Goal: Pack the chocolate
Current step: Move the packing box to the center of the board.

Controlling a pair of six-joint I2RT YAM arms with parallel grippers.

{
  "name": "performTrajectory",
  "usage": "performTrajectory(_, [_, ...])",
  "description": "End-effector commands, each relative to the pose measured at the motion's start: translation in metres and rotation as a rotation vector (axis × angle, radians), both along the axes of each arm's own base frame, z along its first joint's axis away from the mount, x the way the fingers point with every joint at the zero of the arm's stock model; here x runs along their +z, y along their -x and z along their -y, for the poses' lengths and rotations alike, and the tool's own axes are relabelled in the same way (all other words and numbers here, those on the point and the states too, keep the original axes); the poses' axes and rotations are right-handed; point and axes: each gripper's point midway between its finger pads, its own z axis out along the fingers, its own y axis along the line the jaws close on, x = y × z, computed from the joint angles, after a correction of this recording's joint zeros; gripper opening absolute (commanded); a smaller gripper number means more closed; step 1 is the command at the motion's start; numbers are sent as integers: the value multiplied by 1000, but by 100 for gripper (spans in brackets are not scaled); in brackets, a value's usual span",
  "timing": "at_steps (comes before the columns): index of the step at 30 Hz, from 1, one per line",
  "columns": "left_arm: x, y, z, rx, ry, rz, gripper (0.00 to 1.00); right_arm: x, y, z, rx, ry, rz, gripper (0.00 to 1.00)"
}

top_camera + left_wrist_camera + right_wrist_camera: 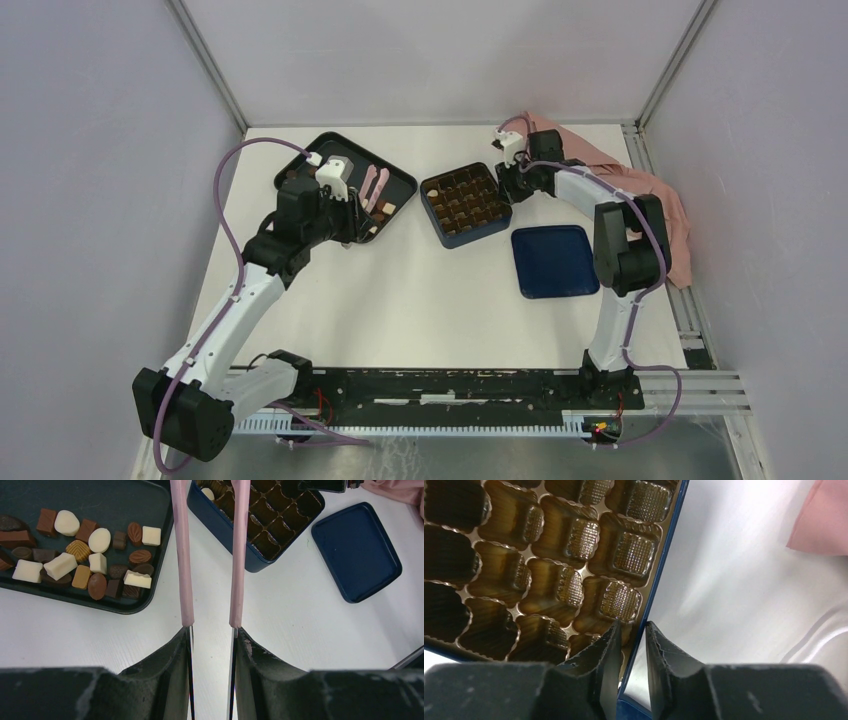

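The chocolate [99, 540] is gathered on the black tray [100, 500]. The small pieces are dark brown, light brown and cream-white, and square, oval or ribbed. Nearly all of it is judged still to be packed. Only one cream piece [208, 493] is made out in the blue box [225, 537], and the other cells in view are bare. The lid [356, 550] is laid beside it. The left gripper [377, 190] is holding the pink tongs. The right gripper [631, 630] is set astride the box's wall, but a firm pinch cannot be told.
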Motion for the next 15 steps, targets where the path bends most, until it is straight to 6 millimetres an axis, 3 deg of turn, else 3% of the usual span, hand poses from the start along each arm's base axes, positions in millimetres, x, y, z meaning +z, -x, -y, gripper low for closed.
performTrajectory(1, [14,-8,-3,-12,-28,88,39,7,10,2,7,16,9,27])
performTrajectory(10, [14,-9,-4,-9,-29,91,38,-1,58,2,63,-1,-36,22])
performTrajectory(15, [14,-9,-4,-10,-30,89,38,1,87,-9,120,-40,-54,22])
